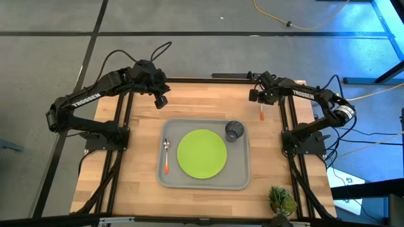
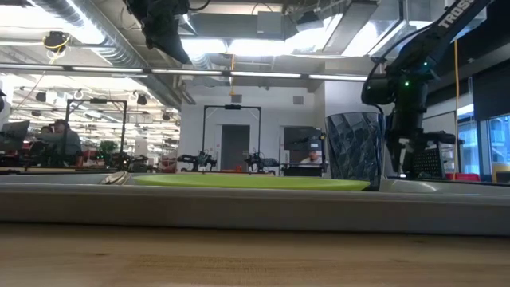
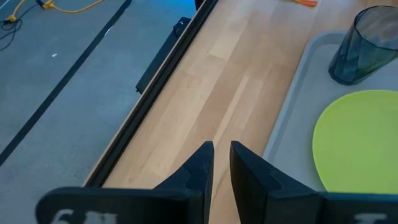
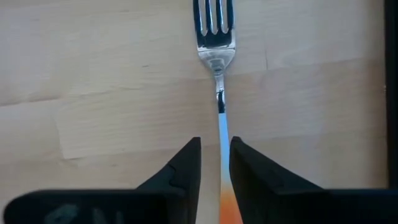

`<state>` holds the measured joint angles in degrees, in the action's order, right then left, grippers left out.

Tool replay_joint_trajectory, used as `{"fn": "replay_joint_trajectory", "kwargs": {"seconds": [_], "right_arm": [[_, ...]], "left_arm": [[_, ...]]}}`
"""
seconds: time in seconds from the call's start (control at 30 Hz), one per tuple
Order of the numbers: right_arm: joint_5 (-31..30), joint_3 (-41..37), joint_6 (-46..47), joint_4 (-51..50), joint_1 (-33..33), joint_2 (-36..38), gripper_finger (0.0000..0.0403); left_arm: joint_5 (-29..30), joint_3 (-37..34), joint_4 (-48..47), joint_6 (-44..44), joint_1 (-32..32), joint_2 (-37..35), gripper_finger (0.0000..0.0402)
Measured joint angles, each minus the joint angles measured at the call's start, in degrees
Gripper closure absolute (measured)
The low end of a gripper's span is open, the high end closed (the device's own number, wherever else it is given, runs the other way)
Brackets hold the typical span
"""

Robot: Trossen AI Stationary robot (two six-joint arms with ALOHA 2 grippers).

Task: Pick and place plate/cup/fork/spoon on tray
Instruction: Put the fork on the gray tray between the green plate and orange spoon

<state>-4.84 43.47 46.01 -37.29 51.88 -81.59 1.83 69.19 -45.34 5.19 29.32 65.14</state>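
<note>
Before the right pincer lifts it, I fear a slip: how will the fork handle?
The fork is probably stiff and light: thin metal neck, slim orange handle. It lies flat on the table, leaving little to grab. The right pincer straddles the narrow handle, so it may pivot or slip.

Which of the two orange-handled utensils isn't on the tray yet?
The fork: it lies on the bare wood by the right end effector, while the spoon lies in the tray.
</note>
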Motion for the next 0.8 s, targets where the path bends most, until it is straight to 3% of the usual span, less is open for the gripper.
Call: {"fn": "replay_joint_trajectory", "kwargs": {"seconds": [0.23, 0.4, 0.8], "right_arm": [[1.2, 0.0, 0.0, 1.4, 0.0, -4.4, 0.0319], [-3.5, 0.0, -0.1, 2.9, 0.2, -5.7, 0.0318], [-1.1, 0.4, -0.4, 3.3, 0.9, -10.6, 0.0318]], "left_arm": [[0.0, 0.0, 0.0, 0.0, 0.0, 0.0, 0.0356], [0.0, 0.0, 0.0, 0.0, 0.0, 0.0, 0.0356], [0.0, 0.0, 0.0, 0.0, 0.0, 0.0, 0.0356]]}}
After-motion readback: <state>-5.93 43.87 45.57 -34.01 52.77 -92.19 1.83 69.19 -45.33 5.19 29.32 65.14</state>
